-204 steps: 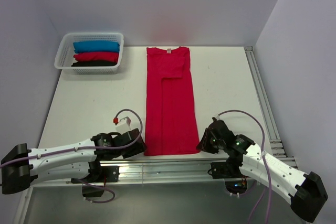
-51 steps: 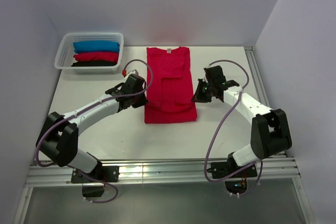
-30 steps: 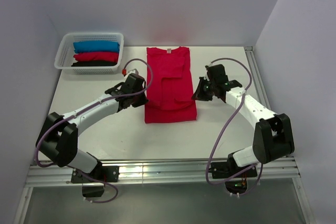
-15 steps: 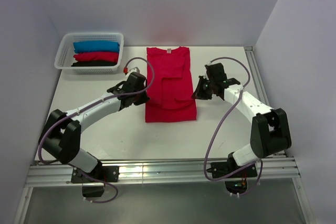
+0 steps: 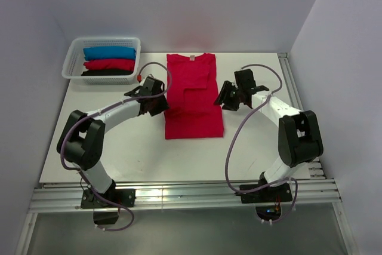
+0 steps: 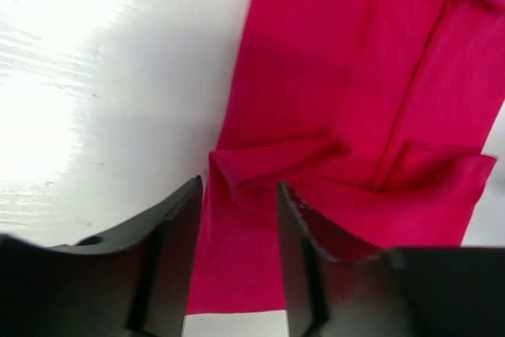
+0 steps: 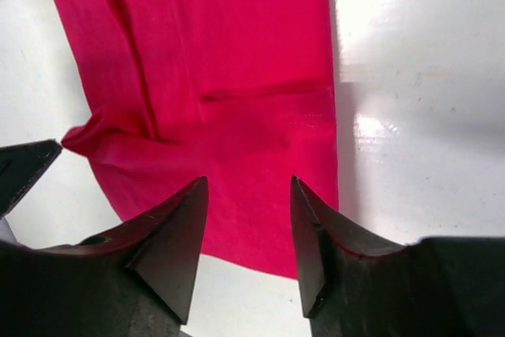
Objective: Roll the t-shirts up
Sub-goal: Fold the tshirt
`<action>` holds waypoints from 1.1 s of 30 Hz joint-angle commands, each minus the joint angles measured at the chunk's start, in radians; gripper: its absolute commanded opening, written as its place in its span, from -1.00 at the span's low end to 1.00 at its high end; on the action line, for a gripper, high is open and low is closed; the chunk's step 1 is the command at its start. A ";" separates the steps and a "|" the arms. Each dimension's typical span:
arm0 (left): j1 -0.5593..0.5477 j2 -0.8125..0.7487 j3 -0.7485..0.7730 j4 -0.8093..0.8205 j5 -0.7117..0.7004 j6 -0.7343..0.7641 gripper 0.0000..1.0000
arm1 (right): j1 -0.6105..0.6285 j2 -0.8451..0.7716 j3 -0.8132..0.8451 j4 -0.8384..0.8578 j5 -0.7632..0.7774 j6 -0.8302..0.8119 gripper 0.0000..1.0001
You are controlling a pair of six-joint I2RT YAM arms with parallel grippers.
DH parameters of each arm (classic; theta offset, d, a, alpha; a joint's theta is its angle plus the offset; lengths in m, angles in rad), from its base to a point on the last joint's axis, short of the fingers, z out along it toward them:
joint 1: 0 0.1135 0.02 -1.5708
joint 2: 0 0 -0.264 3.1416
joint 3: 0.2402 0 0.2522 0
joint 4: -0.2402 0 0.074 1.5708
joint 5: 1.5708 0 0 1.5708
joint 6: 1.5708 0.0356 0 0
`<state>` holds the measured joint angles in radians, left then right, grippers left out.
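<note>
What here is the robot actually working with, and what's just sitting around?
In the job: red shirt, left gripper, right gripper, rolled shirts.
Just there: basket, table.

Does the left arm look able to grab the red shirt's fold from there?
Probably yes: the left fingers hang open right over the red shirt at its fold, nothing in between.

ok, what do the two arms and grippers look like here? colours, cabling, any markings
The left arm and right arm both have white links with black joint housings. A lilac cable loops loosely along each; the left one's ends at a small red connector. The left gripper and right gripper are black, with matte fingers tapering to pointed wedge tips. No markings are legible.
</note>
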<state>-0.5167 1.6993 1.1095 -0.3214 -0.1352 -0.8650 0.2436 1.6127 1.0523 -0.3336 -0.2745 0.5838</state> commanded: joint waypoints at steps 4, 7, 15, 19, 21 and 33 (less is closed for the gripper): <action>0.095 -0.059 0.064 -0.010 0.071 -0.006 0.16 | -0.046 -0.068 0.031 0.082 0.015 0.034 0.22; 0.110 -0.104 0.037 -0.013 0.081 0.024 0.17 | -0.049 -0.112 -0.024 0.093 0.000 0.010 0.22; 0.086 -0.279 -0.279 0.151 0.190 0.034 0.13 | -0.047 -0.289 -0.331 0.168 -0.057 -0.004 0.30; 0.080 -0.273 -0.323 0.225 0.207 0.037 0.01 | -0.047 -0.301 -0.391 0.218 -0.068 -0.016 0.27; 0.080 -0.259 -0.303 0.245 0.220 0.044 0.00 | -0.047 -0.283 -0.388 0.225 -0.086 -0.019 0.26; 0.076 -0.106 -0.163 0.298 0.273 0.098 -0.18 | -0.046 -0.284 -0.387 0.231 -0.092 -0.016 0.11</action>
<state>-0.4362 1.5658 0.9016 -0.0666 0.1005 -0.7929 0.1982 1.3388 0.6491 -0.1402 -0.3534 0.5781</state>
